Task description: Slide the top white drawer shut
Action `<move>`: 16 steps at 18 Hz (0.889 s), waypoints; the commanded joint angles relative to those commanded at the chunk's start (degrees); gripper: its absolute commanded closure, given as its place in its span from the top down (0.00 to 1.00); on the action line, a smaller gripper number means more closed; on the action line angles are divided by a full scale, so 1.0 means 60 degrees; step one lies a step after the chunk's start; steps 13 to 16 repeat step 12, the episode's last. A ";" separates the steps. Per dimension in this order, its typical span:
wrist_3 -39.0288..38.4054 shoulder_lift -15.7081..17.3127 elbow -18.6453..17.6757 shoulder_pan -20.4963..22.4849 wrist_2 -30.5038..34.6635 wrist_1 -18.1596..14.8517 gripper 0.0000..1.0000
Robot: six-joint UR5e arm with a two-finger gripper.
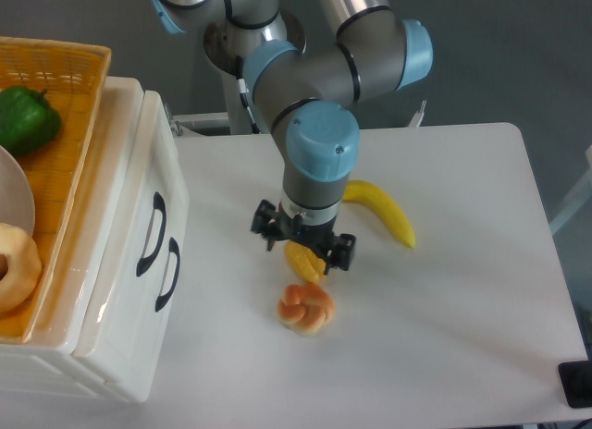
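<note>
The white cabinet stands at the left with its front facing right. The top white drawer (pixel 159 184) carries the upper black arched handle (pixel 152 234). The lower drawer front (pixel 165 332) carries a second black handle (pixel 170 275). The two fronts look close to flush from this high view. My gripper (pixel 305 248) points straight down over the middle of the table, well right of the drawer and not touching it. Its black jaws stand spread on both sides of the wrist. A small yellow-orange food item (pixel 302 262) lies just under it. The fingertips are hidden.
An orange wicker basket (pixel 65 96) on the cabinet top holds a green pepper (pixel 26 117), a white plate and a bagel. A banana (pixel 384 212) and a bread roll (pixel 306 308) lie near the gripper. The table's right edge (pixel 555 263) is far off.
</note>
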 joint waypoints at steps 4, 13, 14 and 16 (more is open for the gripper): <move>0.1112 0.0174 0.0030 0.0951 0.0030 -0.0116 1.00; 0.3957 0.0776 -0.0176 0.2345 0.0059 -0.0146 1.00; 0.3957 0.0776 -0.0176 0.2345 0.0059 -0.0146 1.00; 0.3957 0.0776 -0.0176 0.2345 0.0059 -0.0146 1.00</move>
